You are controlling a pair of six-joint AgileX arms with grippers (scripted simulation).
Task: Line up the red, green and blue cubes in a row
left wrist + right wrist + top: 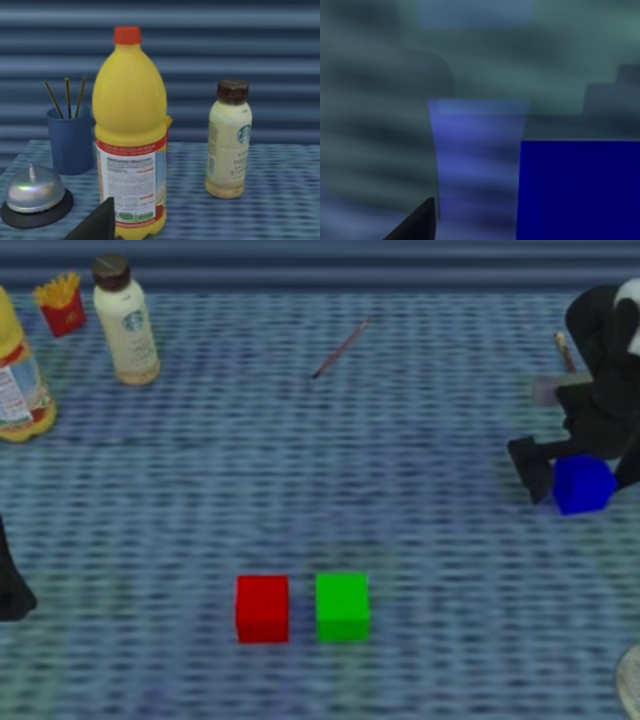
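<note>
My left arm (12, 585) is cut off at the top view's left edge, so I can't read its fingers. The right gripper (585, 475) partly covers the blue cube (583, 486); the far finger is hidden.

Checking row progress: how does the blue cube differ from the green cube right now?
Colour: the blue cube is deep blue, the green cube bright green. Place: the green cube sits low in the middle of the table, close beside the red cube; the blue cube is far off at the right side. State: the right gripper is at the blue cube, one finger on either side; nothing touches the green cube. Both look like plain cubes of equal size.
</note>
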